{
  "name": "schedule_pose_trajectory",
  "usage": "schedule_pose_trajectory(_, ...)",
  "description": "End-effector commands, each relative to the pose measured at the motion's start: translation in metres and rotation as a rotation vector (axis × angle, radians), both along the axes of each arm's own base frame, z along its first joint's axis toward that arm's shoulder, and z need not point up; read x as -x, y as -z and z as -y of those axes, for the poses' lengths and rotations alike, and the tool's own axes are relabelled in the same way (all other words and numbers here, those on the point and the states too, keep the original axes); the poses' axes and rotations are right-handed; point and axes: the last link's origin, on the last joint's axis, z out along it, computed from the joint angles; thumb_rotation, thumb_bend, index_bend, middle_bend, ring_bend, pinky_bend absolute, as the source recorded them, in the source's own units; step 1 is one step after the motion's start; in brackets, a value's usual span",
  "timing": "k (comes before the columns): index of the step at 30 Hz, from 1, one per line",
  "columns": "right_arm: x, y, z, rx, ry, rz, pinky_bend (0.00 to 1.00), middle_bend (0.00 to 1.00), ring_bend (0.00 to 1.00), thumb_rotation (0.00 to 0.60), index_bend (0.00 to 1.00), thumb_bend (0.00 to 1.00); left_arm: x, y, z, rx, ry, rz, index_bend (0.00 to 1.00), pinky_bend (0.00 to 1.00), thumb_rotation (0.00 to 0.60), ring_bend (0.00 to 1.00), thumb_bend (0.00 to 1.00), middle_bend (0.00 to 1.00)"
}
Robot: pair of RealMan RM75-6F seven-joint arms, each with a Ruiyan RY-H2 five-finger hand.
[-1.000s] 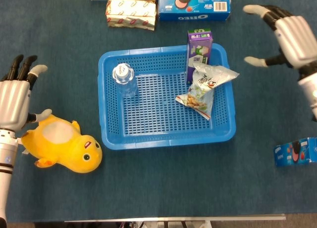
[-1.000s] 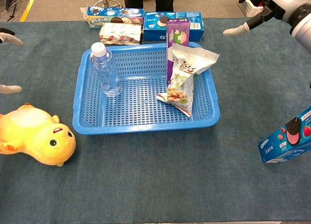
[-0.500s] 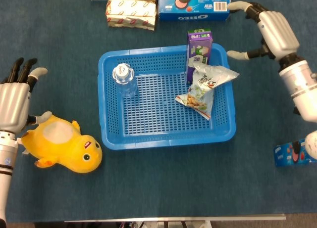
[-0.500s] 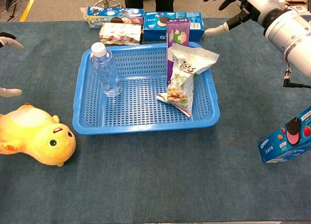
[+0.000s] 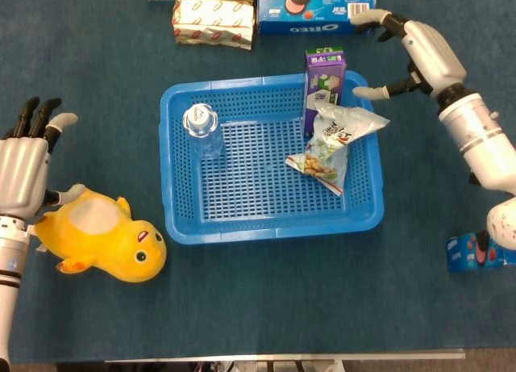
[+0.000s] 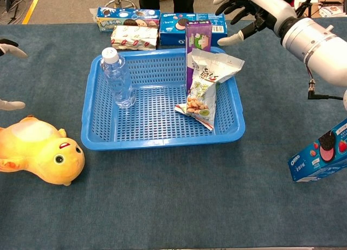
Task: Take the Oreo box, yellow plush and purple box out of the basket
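Fingers of our left hand [image 5: 22,174] are spread and hold nothing, the yellow plush [image 5: 102,240] lying on the table just below them, already outside the basket [image 5: 270,228]. Rightward, the purple box [image 5: 324,81] stands upright in the basket's far right corner, long axis vertical. It sits just left of our right hand [image 5: 421,51], whose thumb and fingers gape apart, empty, toward it. We judge this nearer hand takes it.

Your right hand [image 5: 419,53] hovers open just beside the upright purple box [image 5: 323,85] in the blue basket [image 5: 179,219]; your left hand [image 5: 22,166] rests open near the yellow plush [image 5: 101,243].
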Motion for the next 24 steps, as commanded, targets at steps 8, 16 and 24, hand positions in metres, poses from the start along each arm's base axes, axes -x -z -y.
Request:
schedule_pose_trajectory(8, -0.001, 0.018, 0.010, -0.053, 0.038, 0.102, 0.30, 0.36, 0.25, 0.600, 0.28, 0.00, 0.002, 0.003, 0.002, 0.010, -0.005, 0.004, 0.22, 0.33, 0.600, 0.04, 0.00, 0.12)
schedule_pose_trajectory(16, -0.007, 0.036, 0.020, -0.081, 0.073, 0.213, 0.30, 0.41, 0.29, 0.600, 0.33, 0.00, 0.007, 0.001, 0.005, 0.008, -0.017, 0.008, 0.22, 0.33, 0.600, 0.04, 0.00, 0.12)
schedule_pose_trajectory(24, -0.018, 0.047, 0.023, -0.142, 0.047, 0.242, 0.30, 0.42, 0.30, 0.600, 0.34, 0.00, 0.010, 0.000, 0.007, 0.005, -0.025, 0.015, 0.22, 0.33, 0.600, 0.04, 0.00, 0.12)
